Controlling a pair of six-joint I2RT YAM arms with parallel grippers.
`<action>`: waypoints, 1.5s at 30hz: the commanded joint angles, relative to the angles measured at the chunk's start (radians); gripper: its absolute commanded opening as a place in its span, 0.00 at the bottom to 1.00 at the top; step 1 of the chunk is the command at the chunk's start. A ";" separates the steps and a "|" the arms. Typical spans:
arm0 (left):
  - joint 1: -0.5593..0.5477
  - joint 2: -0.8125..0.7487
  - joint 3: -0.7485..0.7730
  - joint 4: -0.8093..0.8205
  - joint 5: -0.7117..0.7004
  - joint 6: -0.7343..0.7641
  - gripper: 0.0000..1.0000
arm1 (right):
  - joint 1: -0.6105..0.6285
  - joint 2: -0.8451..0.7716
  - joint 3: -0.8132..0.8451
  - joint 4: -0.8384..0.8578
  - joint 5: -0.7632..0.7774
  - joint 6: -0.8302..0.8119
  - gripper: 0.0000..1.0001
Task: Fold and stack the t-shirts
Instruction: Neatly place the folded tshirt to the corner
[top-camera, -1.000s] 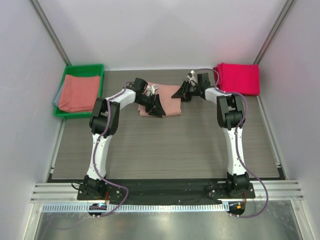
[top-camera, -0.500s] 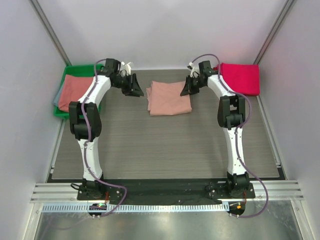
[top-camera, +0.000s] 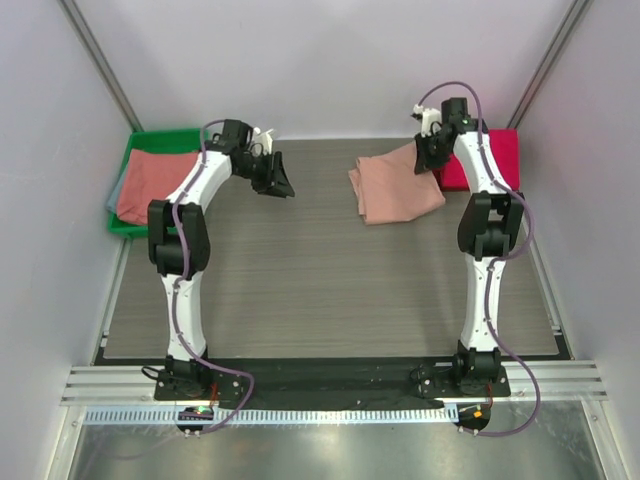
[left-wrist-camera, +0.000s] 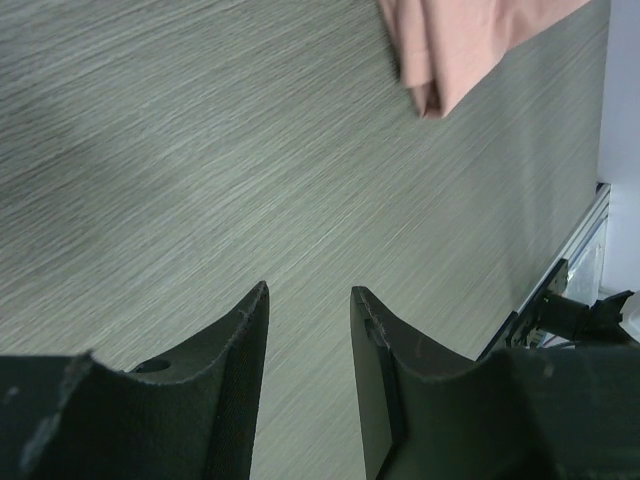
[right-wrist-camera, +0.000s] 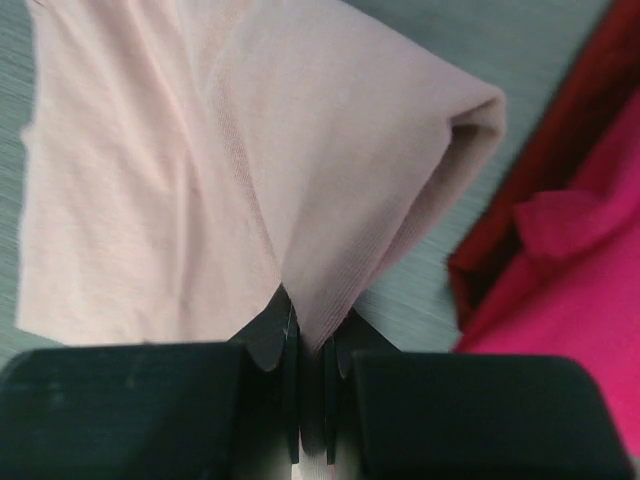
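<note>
A folded salmon-pink t-shirt (top-camera: 395, 190) lies at the back right of the table, its far right corner lifted. My right gripper (top-camera: 430, 158) is shut on that corner; the right wrist view shows the cloth (right-wrist-camera: 250, 170) pinched between the jaws (right-wrist-camera: 310, 325). A folded magenta t-shirt (top-camera: 495, 158) lies at the back right corner, just right of the gripper, and shows in the right wrist view (right-wrist-camera: 570, 260). Another salmon t-shirt (top-camera: 158, 186) lies in the green bin. My left gripper (top-camera: 277, 183) is open and empty above bare table; its wrist view (left-wrist-camera: 308, 300) shows the pink shirt's corner (left-wrist-camera: 460, 50) far off.
The green plastic bin (top-camera: 135, 150) stands at the back left, at the table's left edge. White walls close in the back and sides. A rail (top-camera: 330, 385) carries the arm bases at the near edge.
My right gripper has dragged the salmon-pink shirt to the right, toward the magenta one, with its corner raised. My left gripper has risen, swung left toward the bin, then shifted slightly right.
</note>
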 joint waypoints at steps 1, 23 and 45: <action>-0.024 0.013 0.049 0.022 0.000 0.008 0.40 | 0.007 -0.123 0.084 -0.009 0.079 -0.094 0.01; -0.118 0.059 0.086 0.024 -0.025 0.028 0.39 | -0.105 -0.226 0.185 0.062 0.174 -0.086 0.01; -0.164 0.075 0.097 0.024 -0.033 0.028 0.40 | -0.222 -0.206 0.254 0.107 0.200 -0.075 0.01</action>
